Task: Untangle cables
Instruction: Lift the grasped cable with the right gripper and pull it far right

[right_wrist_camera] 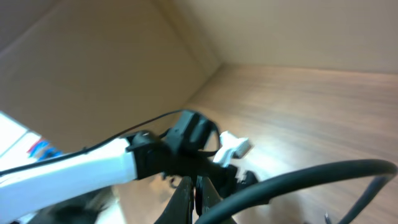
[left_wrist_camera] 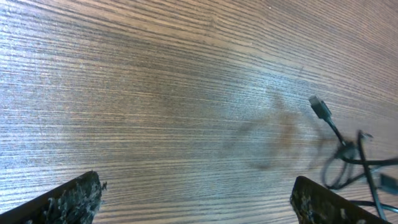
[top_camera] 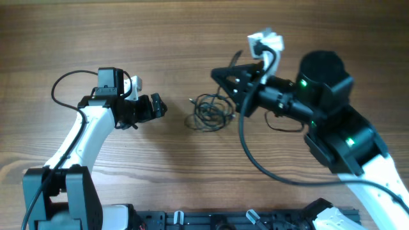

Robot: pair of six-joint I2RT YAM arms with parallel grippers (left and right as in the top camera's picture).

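The cables point(top_camera: 208, 114) are hanging bunched from the right gripper, one plug point(left_wrist_camera: 320, 107) pointing at the left gripper point(top_camera: 159, 105), which is gaping wide and empty. The right gripper point(top_camera: 217, 74) — nearer, on the tangle's far-edge side — is sitting pinched closed on a strand.

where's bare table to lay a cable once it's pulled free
Bare table along the far edge, beyond the left gripper; also the near strip in front of the cables. Crowded at the centre: the tangled cables hang between the left gripper and the right gripper.
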